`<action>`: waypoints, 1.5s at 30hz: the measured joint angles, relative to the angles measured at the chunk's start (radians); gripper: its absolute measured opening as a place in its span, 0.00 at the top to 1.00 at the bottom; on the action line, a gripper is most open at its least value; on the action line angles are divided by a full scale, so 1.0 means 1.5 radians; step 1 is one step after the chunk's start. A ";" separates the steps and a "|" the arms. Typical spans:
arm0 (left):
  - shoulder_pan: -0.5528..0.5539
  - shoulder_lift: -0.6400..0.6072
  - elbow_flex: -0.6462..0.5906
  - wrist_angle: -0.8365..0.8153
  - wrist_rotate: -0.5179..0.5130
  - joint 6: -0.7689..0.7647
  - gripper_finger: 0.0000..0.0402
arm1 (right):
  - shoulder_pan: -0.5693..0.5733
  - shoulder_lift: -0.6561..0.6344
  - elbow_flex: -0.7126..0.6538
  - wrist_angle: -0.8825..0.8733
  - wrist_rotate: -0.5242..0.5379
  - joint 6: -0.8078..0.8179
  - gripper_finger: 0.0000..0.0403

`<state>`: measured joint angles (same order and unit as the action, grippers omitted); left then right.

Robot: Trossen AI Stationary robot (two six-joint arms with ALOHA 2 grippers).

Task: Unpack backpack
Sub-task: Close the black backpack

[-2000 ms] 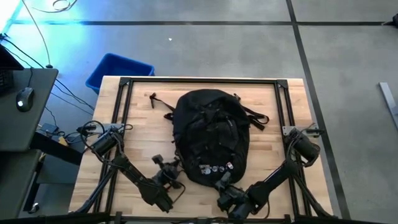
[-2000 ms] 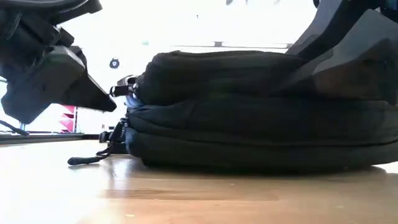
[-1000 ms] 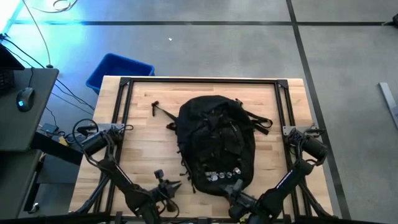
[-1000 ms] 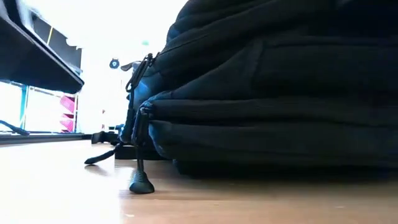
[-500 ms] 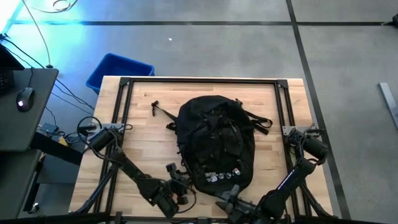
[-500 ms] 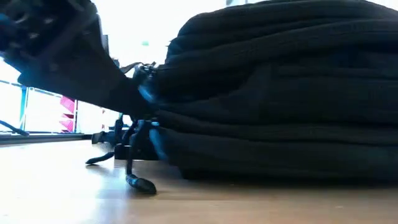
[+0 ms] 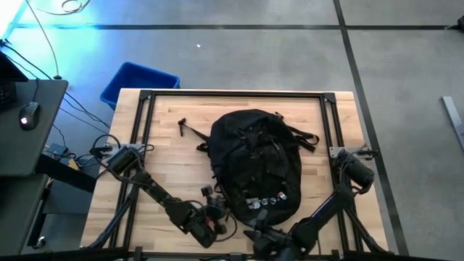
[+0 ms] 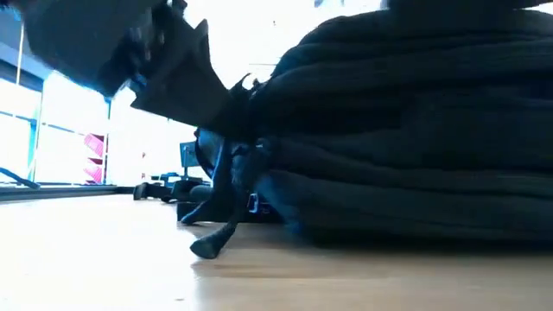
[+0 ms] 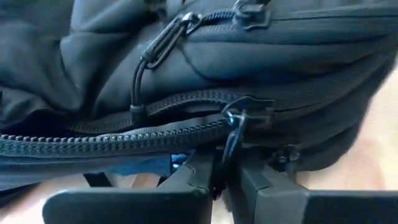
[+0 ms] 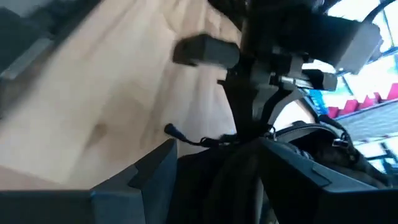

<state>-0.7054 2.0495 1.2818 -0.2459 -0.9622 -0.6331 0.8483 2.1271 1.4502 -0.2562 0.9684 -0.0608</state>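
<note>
Since the backpack is soft and bulky, the left gripper, pinched together on its zipper pull, has the sensible hold; the right gripper stands apart beside the bag.

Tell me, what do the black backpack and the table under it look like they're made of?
The backpack looks like matte woven synthetic fabric: fine weave, soft folds and coil zippers show in the left wrist view. The table looks like pale wood with a smooth finish, its grain and plank seams visible, edged by a dark, probably metal frame.

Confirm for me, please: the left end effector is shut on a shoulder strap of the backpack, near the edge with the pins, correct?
Not quite. The left end effector is shut on a zipper pull, not a shoulder strap, as the left wrist view shows. The rest holds: it is at the backpack, near the edge with the pins.
</note>
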 joint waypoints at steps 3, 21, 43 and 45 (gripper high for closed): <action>-0.012 -0.001 0.028 0.006 -0.011 0.019 1.00 | -0.012 0.026 0.000 0.000 0.052 -0.008 0.51; -0.029 -0.001 0.060 -0.015 -0.008 0.026 1.00 | -0.005 0.070 0.041 -0.011 0.203 0.017 0.57; -0.044 0.006 0.026 -0.187 0.028 -0.202 1.00 | -0.045 0.070 0.044 -0.335 0.108 0.364 0.51; -0.046 0.007 0.013 -0.169 0.030 -0.192 0.98 | -0.051 0.070 0.044 -0.353 0.095 0.383 0.59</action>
<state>-0.7750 2.0602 1.3018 -0.4992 -0.9165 -0.9211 0.7716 2.2318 1.5169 -0.7860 1.1109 0.5136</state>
